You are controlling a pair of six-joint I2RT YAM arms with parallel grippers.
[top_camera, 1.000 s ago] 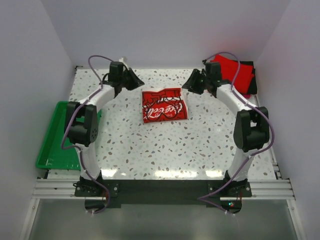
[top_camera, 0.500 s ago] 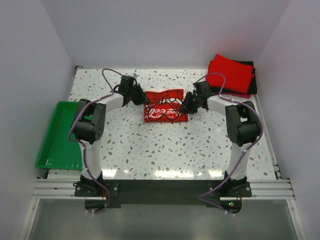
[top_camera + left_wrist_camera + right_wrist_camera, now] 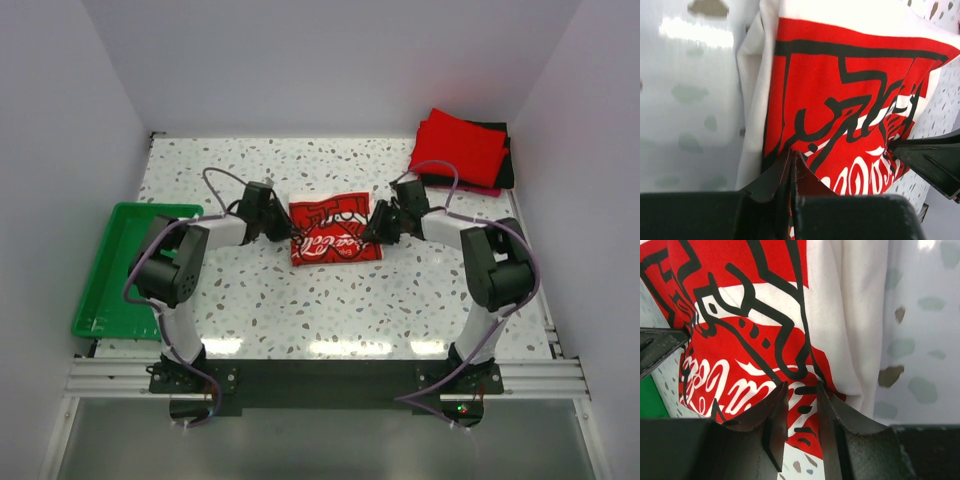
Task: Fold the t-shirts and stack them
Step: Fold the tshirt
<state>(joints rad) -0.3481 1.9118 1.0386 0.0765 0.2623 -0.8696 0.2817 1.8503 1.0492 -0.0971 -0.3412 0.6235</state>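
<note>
The printed shirt [image 3: 335,232] lies folded in the middle of the table [image 3: 320,310], longer from side to side. The left end effector [image 3: 285,228] is at its left edge, fingers pressed together on the cloth. The right end effector [image 3: 376,226] is at its right edge, with cloth in the thin gap, so I think it pinches too. The red and black shirts [image 3: 462,148] sit in the far right corner, nearer the right arm. I think the shirt goes there.
</note>
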